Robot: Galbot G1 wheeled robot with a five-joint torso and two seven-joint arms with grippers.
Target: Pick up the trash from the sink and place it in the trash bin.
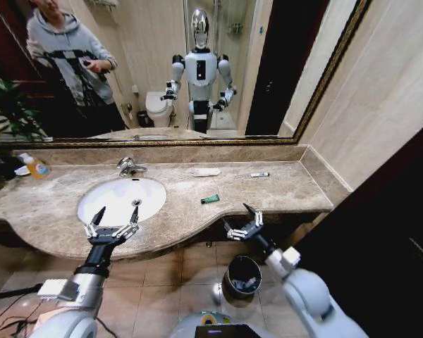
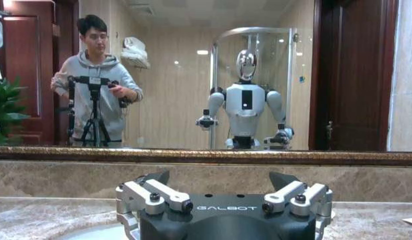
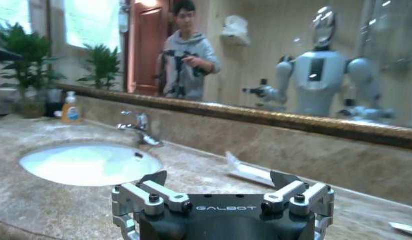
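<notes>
The white oval sink (image 1: 120,199) is set in a beige marble countertop (image 1: 289,190), and it also appears in the right wrist view (image 3: 89,164). Trash lies on the counter to the basin's right: a flat white packet (image 1: 206,172) (image 3: 249,171), a thin white tube (image 1: 259,174) and a green stick (image 1: 210,199). My left gripper (image 1: 113,222) (image 2: 219,182) hovers open at the basin's front rim. Off the counter's front edge, my right gripper (image 1: 243,220) (image 3: 219,180) is open and holds nothing. The black trash bin (image 1: 242,274) stands on the floor below it.
A chrome faucet (image 1: 130,167) stands behind the basin. An orange soap bottle (image 1: 35,166) and a potted plant (image 1: 3,113) sit at the counter's far left. A large mirror (image 1: 268,70) backs the counter, and a dark wall (image 1: 381,232) closes the right side.
</notes>
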